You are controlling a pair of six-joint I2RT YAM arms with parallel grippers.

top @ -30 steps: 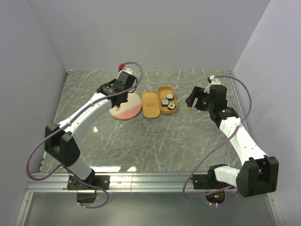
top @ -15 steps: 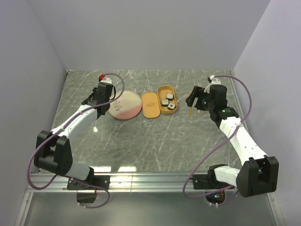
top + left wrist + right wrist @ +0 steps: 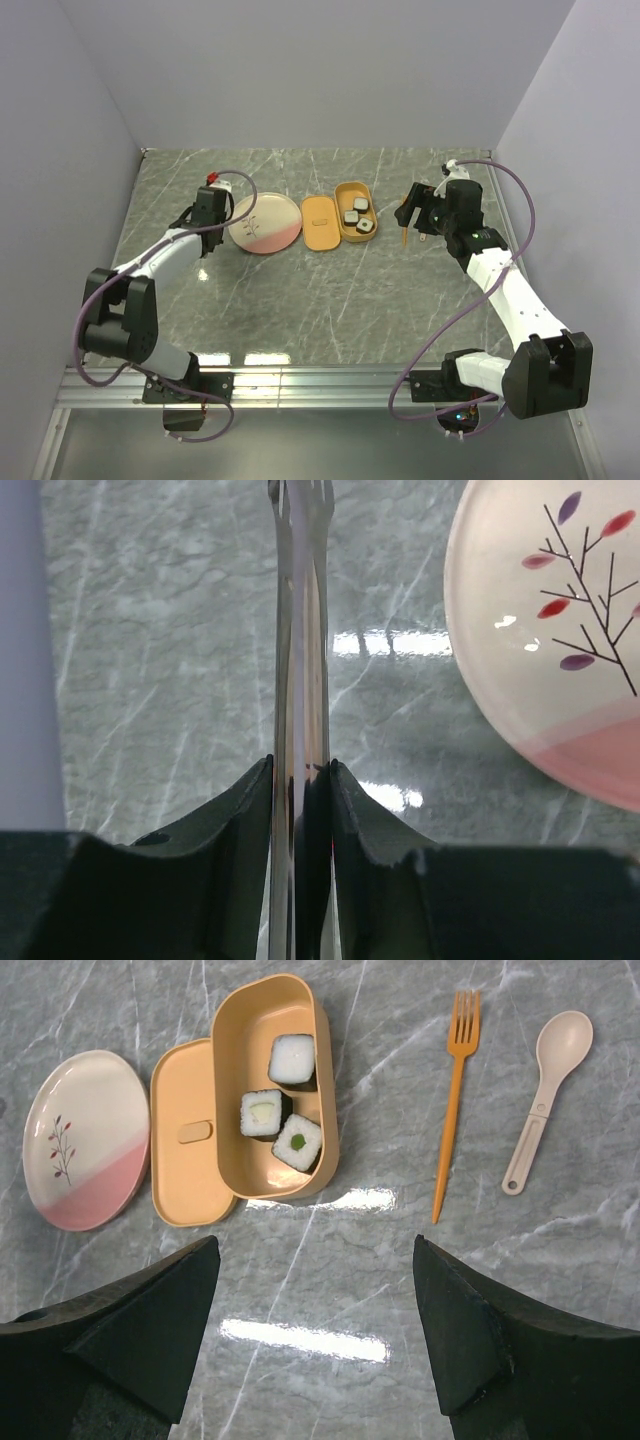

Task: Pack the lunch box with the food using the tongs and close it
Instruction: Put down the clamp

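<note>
Left pincer (image 3: pixel 300 775) clamps the tongs (image 3: pixel 299 630), tips cut off at the wrist view's top edge; right pincer (image 3: pixel 315 1260) stands wide above the surface (image 3: pixel 385 1110).

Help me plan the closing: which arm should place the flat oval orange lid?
Right: the right gripper is open and empty, facing the flat oval orange lid; the left gripper grips slim grey metal tongs.
</note>
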